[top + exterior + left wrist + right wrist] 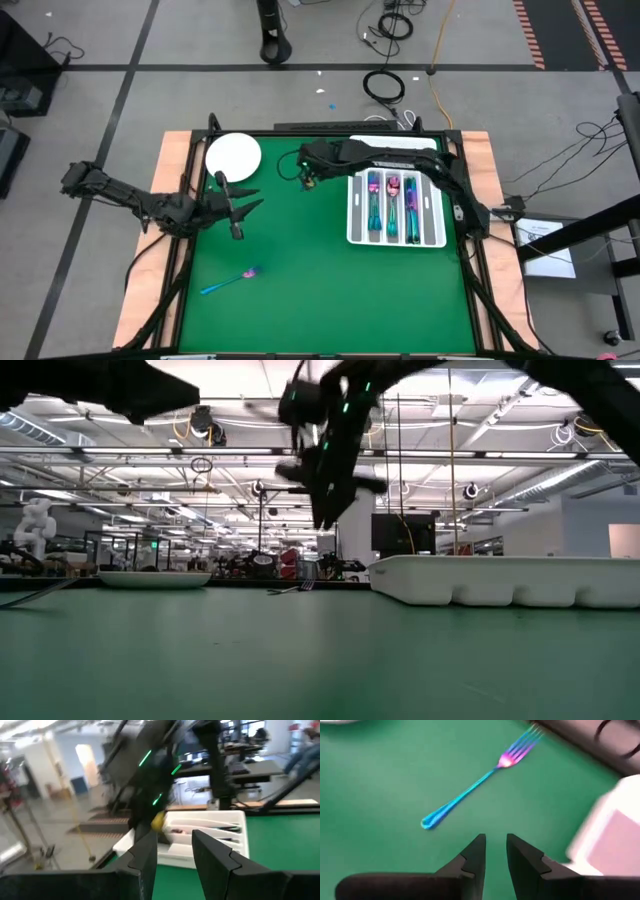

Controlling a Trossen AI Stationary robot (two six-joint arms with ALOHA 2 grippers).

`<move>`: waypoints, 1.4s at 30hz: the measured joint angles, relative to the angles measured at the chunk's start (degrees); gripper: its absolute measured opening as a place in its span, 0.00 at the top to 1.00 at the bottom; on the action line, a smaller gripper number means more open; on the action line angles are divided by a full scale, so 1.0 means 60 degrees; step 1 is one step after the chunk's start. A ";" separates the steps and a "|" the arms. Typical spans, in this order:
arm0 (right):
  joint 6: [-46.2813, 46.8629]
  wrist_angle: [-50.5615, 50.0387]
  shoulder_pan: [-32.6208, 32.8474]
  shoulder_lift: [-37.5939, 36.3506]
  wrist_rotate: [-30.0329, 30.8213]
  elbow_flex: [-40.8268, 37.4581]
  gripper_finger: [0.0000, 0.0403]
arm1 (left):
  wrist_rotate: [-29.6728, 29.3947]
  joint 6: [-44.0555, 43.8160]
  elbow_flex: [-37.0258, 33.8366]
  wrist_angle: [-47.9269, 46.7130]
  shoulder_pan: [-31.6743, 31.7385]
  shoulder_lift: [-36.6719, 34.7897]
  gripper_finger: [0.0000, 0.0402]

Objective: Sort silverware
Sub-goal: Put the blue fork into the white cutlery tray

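Observation:
A slim iridescent fork [480, 777], teal at the handle and pink at the tines, lies flat on the green mat just ahead of my right gripper [496, 840]. That gripper is open by a narrow gap, empty, and hovers above the mat [308, 180] between the plate and the tray. A second teal and purple piece [232, 280] lies flat on the mat nearer the front. Several more pieces lie in the white tray's slots [392, 205]. My left gripper [248, 205] is open and empty, raised over the mat's left side.
The round white plate [233, 155] sits at the mat's far left. The white compartmented tray [352, 215] stands at the right, close to my right arm [400, 160], which stretches along the far edge. Bare green mat [330, 290] fills the near middle.

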 joint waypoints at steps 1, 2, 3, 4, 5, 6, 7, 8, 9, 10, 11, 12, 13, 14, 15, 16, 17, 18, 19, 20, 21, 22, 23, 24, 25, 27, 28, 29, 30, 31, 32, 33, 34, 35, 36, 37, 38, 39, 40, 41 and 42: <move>0.0001 -0.0202 0.0157 -0.0271 0.0254 0.0000 0.83 | 0.0001 -0.0293 0.0000 -0.0046 0.0170 0.0066 0.69; 0.0003 -0.0367 0.0317 -0.0544 0.0443 0.0000 0.83 | 0.0005 -0.0618 0.0001 -0.0118 0.0347 0.0115 0.69; 0.0003 -0.0492 0.0491 -0.0786 0.0618 0.0000 0.83 | 0.0007 -0.0956 0.0000 -0.0204 0.0521 0.0168 0.69; -0.0009 -0.0587 0.0669 -0.1037 0.0750 0.0000 0.83 | 0.0009 -0.1394 0.0001 -0.0229 0.0697 0.0236 0.69; -0.0039 -0.0751 0.0862 -0.1269 0.0881 0.0000 0.83 | 0.0015 -0.1863 0.0001 -0.0277 0.0870 0.0301 0.69; -0.0032 -0.0973 0.1075 -0.1468 0.1011 0.0000 0.83 | 0.0072 -0.2266 0.0011 -0.0441 0.1030 0.0356 0.69; 0.0025 -0.1219 0.1265 -0.1673 0.1156 0.0000 0.83 | 0.0180 -0.2557 0.0086 -0.0715 0.1188 0.0448 0.69; 0.0133 -0.1497 0.1476 -0.1869 0.1354 0.0000 0.83 | 0.0299 -0.2829 0.0206 -0.1033 0.1331 0.0562 0.69; 0.0290 -0.1804 0.1702 -0.2040 0.1603 -0.0009 0.83 | 0.0388 -0.3139 0.0299 -0.1344 0.1458 0.0696 0.69; 0.0493 -0.2087 0.1920 -0.2223 0.1889 -0.0044 0.83 | 0.0454 -0.3436 0.0396 -0.1592 0.1575 0.0872 0.69; 0.0732 -0.2343 0.2126 -0.2432 0.2182 -0.0146 0.83 | 0.0501 -0.3663 0.0482 -0.1722 0.1689 0.1094 0.69; 0.0973 -0.2581 0.2341 -0.2616 0.2455 -0.0272 0.83 | 0.0515 -0.3848 0.0563 -0.1795 0.1776 0.1351 0.69; 0.1201 -0.2740 0.2562 -0.2810 0.2648 -0.0454 0.83 | 0.0551 -0.3994 0.0646 -0.1821 0.1857 0.1638 0.69; 0.1436 -0.2826 0.2762 -0.3010 0.2775 -0.0667 0.83 | 0.0619 -0.4158 0.0739 -0.1819 0.1935 0.1955 0.69; 0.1699 -0.2885 0.2957 -0.3201 0.2853 -0.0932 0.83 | 0.0714 -0.4279 0.0855 -0.1827 0.2024 0.2311 0.69; 0.1959 -0.2911 0.3158 -0.3394 0.2902 -0.1243 0.83 | 0.0779 -0.4420 0.0988 -0.1824 0.2096 0.2710 0.69; 0.2207 -0.2912 0.3358 -0.3583 0.2956 -0.1569 0.83 | 0.0841 -0.4466 0.1139 -0.1809 0.2176 0.3129 0.69; 0.2442 -0.2905 0.3543 -0.3754 0.2979 -0.1902 0.83 | 0.0859 -0.4462 0.1300 -0.1860 0.2271 0.3554 0.69; 0.2677 -0.2904 0.3725 -0.3927 0.2977 -0.2234 0.83 | 0.0860 -0.4478 0.1490 -0.1962 0.2398 0.3963 0.69; 0.2910 -0.2893 0.3908 -0.4097 0.2980 -0.2567 0.83 | 0.0859 -0.4594 0.1709 -0.2039 0.2559 0.4376 0.69; 0.3133 -0.2854 0.4069 -0.4241 0.2976 -0.2882 0.83 | 0.0860 -0.4687 0.1952 -0.2174 0.2747 0.4756 0.69; 0.3334 -0.2755 0.4201 -0.4386 0.2978 -0.3179 0.83 | 0.0885 -0.4703 0.2233 -0.2370 0.2965 0.5102 0.69; 0.3530 -0.2634 0.4330 -0.4523 0.2987 -0.3459 0.83 | 0.1007 -0.4736 0.2529 -0.2591 0.3232 0.5425 0.69; 0.3689 -0.2511 0.4460 -0.4650 0.3006 -0.3721 0.83 | 0.1169 -0.4887 0.2867 -0.2891 0.3534 0.5756 0.69; 0.3802 -0.2355 0.4586 -0.4767 0.3024 -0.3975 0.83 | 0.1496 -0.5131 0.3241 -0.3260 0.3879 0.6082 0.69; 0.3884 -0.1934 0.4806 -0.4938 0.3045 -0.4404 0.83 | 0.2533 -0.5595 0.3973 -0.4070 0.4546 0.6754 0.69; 0.3894 -0.1753 0.4923 -0.4989 0.3078 -0.4589 0.83 | 0.3117 -0.5678 0.4335 -0.4432 0.4830 0.7125 0.69; 0.3880 -0.1612 0.5005 -0.5001 0.3136 -0.4740 0.83 | 0.3556 -0.5680 0.4668 -0.4720 0.5074 0.7495 0.69; 0.3851 -0.1457 0.5096 -0.5007 0.3210 -0.4860 0.83 | 0.3756 -0.5673 0.4997 -0.5042 0.5265 0.7865 0.69; 0.3819 -0.1339 0.5155 -0.5007 0.3287 -0.4945 0.83 | 0.3807 -0.5672 0.5329 -0.5312 0.5433 0.8208 0.69; 0.3818 -0.1227 0.5200 -0.5007 0.3370 -0.5024 0.83 | 0.3807 -0.5667 0.5677 -0.5510 0.5610 0.8563 0.69; 0.3799 -0.1132 0.5232 -0.5012 0.3449 -0.5094 0.83 | 0.3806 -0.5636 0.6042 -0.5650 0.5787 0.8943 0.69; 0.3790 -0.1026 0.5278 -0.5018 0.3531 -0.5170 0.83 | 0.3804 -0.5639 0.6385 -0.5845 0.5952 0.9282 0.69; 0.3718 -0.0902 0.5311 -0.5018 0.3588 -0.5238 0.83 | 0.3816 -0.5636 0.6760 -0.6121 0.6124 0.9661 0.69; 0.3603 -0.0807 0.5339 -0.5018 0.3603 -0.5302 0.83 | 0.3893 -0.5639 0.7151 -0.6383 0.6284 1.0062 0.69; 0.3462 -0.0766 0.5370 -0.5014 0.3600 -0.5342 0.83 | 0.4024 -0.5639 0.7582 -0.6634 0.6442 1.0451 0.69; 0.3329 -0.0691 0.5399 -0.5014 0.3599 -0.5370 0.83 | 0.4116 -0.5636 0.8017 -0.6961 0.6594 1.0824 0.69; 0.3248 -0.0657 0.5427 -0.5014 0.3608 -0.5377 0.83 | 0.4216 -0.5612 0.8458 -0.7290 0.6746 1.1208 0.69; 0.3208 -0.0664 0.5437 -0.5014 0.3603 -0.5391 0.83 | 0.4248 -0.5554 0.8915 -0.7655 0.6905 1.1581 0.69; 0.3192 -0.0679 0.5478 -0.5014 0.3603 -0.5393 0.83 | 0.4248 -0.5469 0.9350 -0.7998 0.7059 1.1936 0.69; 0.3165 -0.0676 0.5533 -0.5014 0.3602 -0.5395 0.83 | 0.4250 -0.5456 0.9761 -0.8396 0.7202 1.2290 0.69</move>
